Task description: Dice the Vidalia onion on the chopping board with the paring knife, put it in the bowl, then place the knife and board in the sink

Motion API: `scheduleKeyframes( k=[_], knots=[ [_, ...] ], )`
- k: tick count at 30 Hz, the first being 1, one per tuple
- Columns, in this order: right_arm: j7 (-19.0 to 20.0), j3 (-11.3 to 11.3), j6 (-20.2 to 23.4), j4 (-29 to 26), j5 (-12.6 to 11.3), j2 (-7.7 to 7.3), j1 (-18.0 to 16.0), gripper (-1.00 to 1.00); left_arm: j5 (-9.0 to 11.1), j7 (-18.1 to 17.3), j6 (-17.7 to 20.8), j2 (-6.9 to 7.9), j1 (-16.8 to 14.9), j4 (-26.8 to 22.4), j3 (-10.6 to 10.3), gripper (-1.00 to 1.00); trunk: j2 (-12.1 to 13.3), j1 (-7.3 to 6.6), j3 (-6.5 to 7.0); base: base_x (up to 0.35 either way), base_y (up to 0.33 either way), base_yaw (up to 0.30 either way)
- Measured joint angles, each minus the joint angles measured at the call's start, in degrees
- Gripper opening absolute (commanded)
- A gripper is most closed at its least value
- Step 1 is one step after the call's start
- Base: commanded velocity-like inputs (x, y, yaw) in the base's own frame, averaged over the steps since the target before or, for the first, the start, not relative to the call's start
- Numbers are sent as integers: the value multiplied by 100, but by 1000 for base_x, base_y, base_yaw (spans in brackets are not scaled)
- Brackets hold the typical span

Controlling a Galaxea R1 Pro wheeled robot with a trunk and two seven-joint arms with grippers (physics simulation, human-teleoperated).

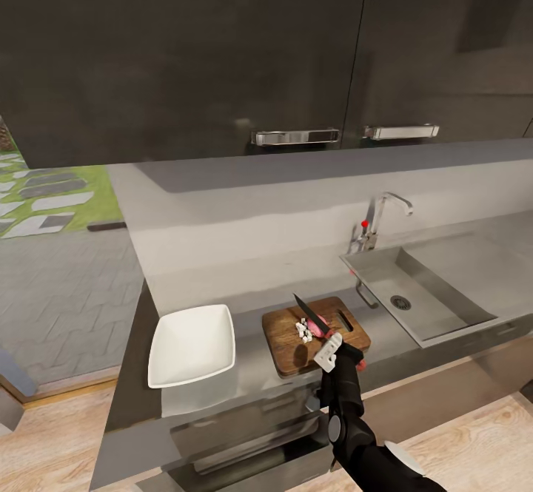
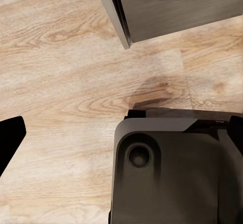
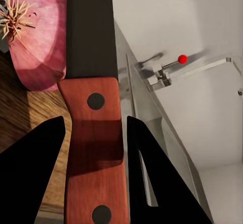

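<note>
The chopping board (image 1: 285, 329) lies on the countertop (image 1: 252, 359) between the bowl (image 1: 191, 345) and the sink (image 1: 418, 296). On it rest a pinkish piece of Vidalia onion (image 1: 317, 326) and a small heap of pale diced bits (image 1: 303, 330). My right gripper (image 1: 329, 345) is shut on the paring knife (image 1: 307, 312), its dark blade pointing away over the board. In the right wrist view the red handle (image 3: 93, 148) sits between my fingers (image 3: 30, 173) of the right gripper (image 3: 96, 118), with the blade (image 3: 88, 27) beside the onion piece (image 3: 38, 42). My left gripper (image 2: 126, 123) hangs open above the floor.
The chrome tap (image 1: 376, 226) with a red knob stands behind the sink. Dark wall cabinets (image 1: 222, 55) hang over the worktop. Below the left gripper are wooden floor (image 2: 66, 82), a cabinet corner (image 2: 152, 6) and the robot's dark base (image 2: 167, 173).
</note>
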Motion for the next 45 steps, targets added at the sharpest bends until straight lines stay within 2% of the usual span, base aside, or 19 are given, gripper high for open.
scheduleKeyframes(
  k=[45],
  knots=[
    [3,0,0,45,0,0,0,-100,0,0,0,0,0,0,0,100,0,0,0,0,0,0]
  ],
)
